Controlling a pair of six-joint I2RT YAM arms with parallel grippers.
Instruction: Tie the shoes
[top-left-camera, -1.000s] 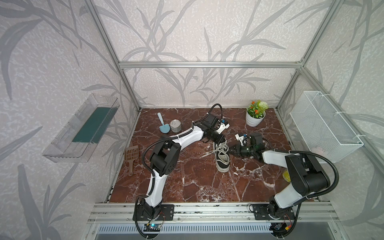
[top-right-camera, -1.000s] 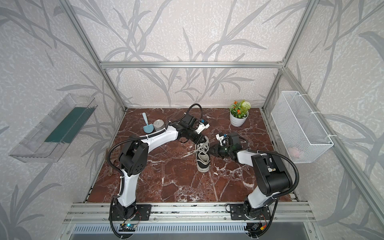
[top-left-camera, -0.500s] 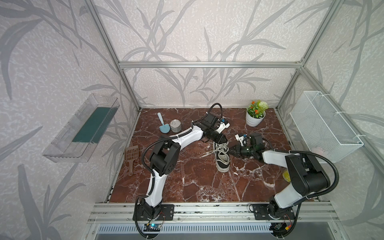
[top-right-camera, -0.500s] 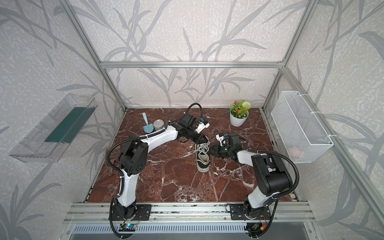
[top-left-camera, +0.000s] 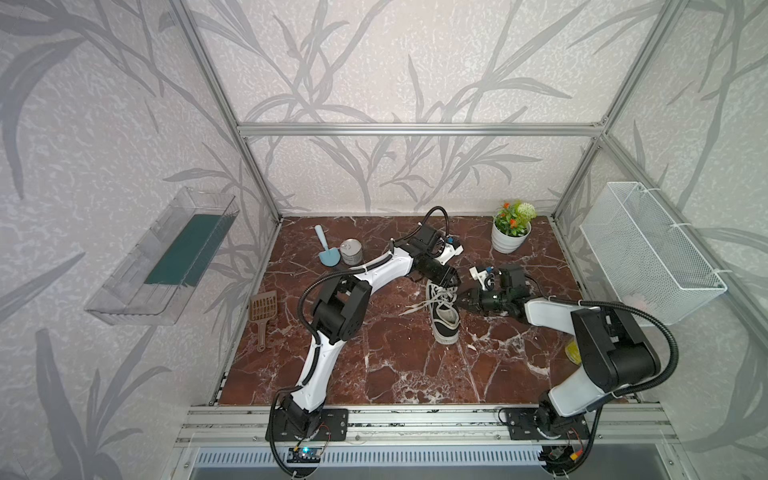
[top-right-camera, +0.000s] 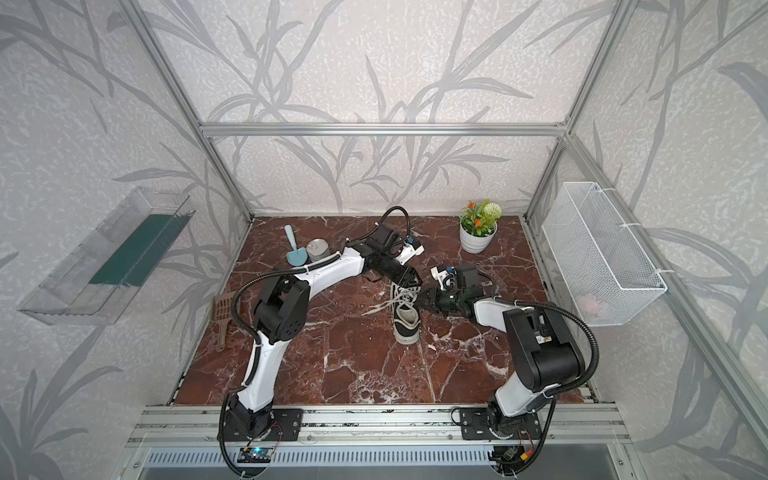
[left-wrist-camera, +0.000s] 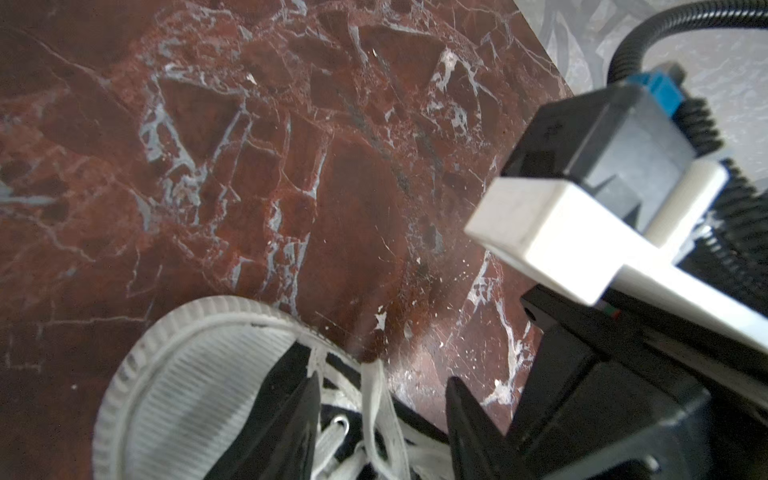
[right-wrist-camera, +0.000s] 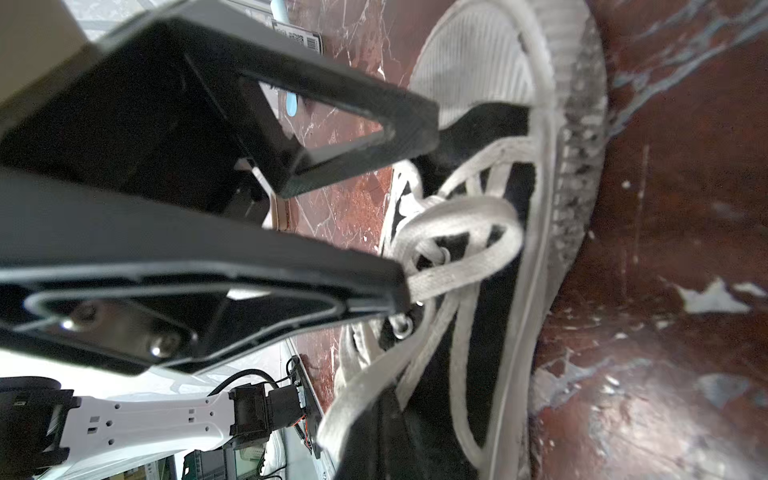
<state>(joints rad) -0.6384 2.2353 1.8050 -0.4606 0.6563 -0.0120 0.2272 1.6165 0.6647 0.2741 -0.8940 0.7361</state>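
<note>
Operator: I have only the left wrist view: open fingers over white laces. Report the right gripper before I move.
Observer: The right gripper is open by the laces at the side of the sneaker.
Operator: Find me the free end.
Observer: A loose end trails off the sneaker onto the marble surface, toward the left in both top views.
Operator: Name what else is near.
Observer: A tin can and a blue scoop sit together at the far left, apart from the sneaker.
</note>
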